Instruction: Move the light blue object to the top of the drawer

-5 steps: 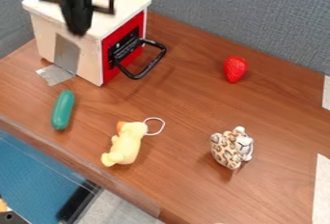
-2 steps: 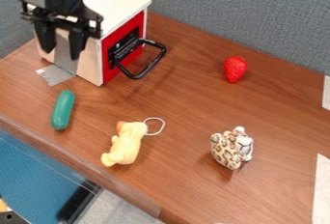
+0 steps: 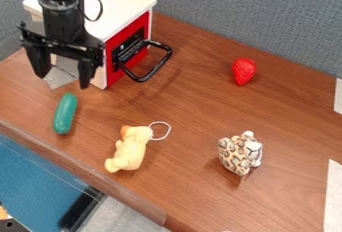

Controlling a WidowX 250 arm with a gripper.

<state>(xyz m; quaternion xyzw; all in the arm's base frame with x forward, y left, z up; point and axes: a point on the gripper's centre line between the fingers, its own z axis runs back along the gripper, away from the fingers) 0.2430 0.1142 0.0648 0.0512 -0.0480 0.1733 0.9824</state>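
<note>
hiding part of the drawer box (image 3: pixel 128 3) behind the arm (image 3: pixel 61 16) and gripper (image 3: pixel 64 81). cutting off the arm above it and, well right of it, two white strips (image 3: pixel 332 198). leaving its front lettering (image 3: pixel 131 49) too small to read.

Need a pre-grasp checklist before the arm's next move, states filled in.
1. Target matches the task's colour: cannot tell. Closest is the smooth teal-green rounded cylinder.
2. Fingers of the black two-finger hand apart: ok.
3. Nothing held: ok.
4. Fingers around the cylinder: not ok, it lies outside them.
5. Side room at the cylinder: ok, the yellow plush duck isn't touching it.
6. Full view of the flat top of the white wooden box with red front: not ok, the arm hides part.
</note>
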